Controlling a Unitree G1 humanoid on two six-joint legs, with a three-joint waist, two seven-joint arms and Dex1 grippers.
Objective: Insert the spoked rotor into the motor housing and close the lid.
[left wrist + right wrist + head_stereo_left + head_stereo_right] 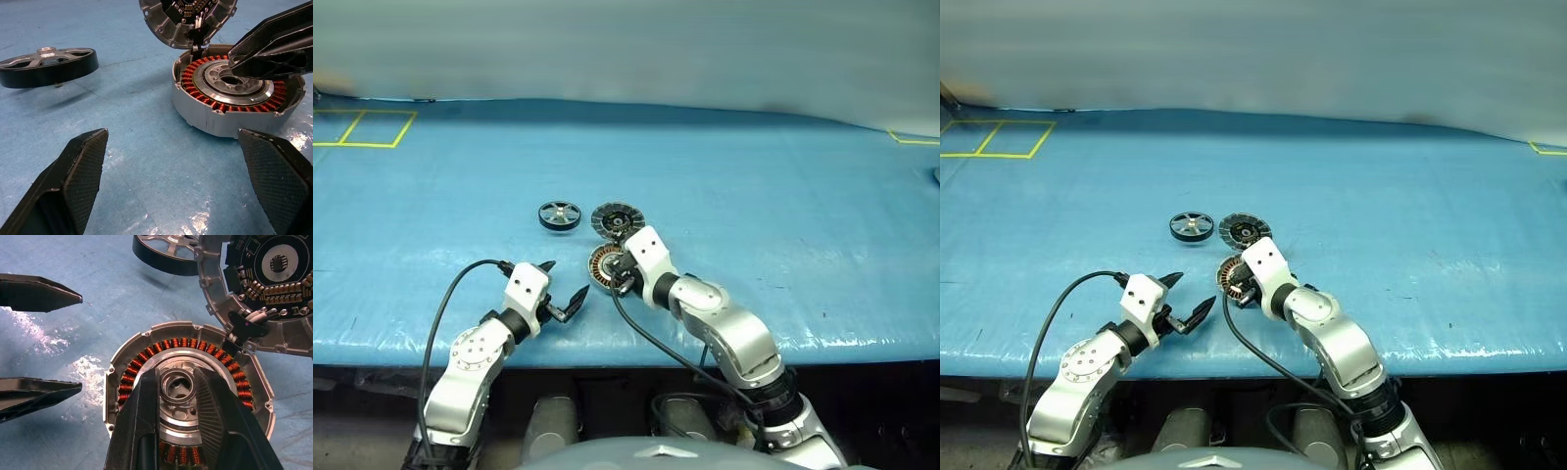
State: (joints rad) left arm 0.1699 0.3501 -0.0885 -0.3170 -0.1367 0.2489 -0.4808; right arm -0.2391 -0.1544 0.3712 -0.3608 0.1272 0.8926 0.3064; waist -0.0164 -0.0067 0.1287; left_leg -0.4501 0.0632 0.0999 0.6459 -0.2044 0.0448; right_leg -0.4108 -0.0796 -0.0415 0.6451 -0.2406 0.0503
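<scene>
Two pincers: left pincer (560, 286) gapes empty, right pincer (178, 387) clenches the motor housing (146, 357) hub; stiff, light spoked rotor (559, 214) suits rim grasping.

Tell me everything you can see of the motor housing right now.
The motor housing is a round silver metal shell lying flat, open face up, on the blue table. Inside, a ring of copper windings surrounds a grey hub. The right gripper has its fingertips at that hub. The lid lies against its far rim; the spoked rotor sits apart.
</scene>
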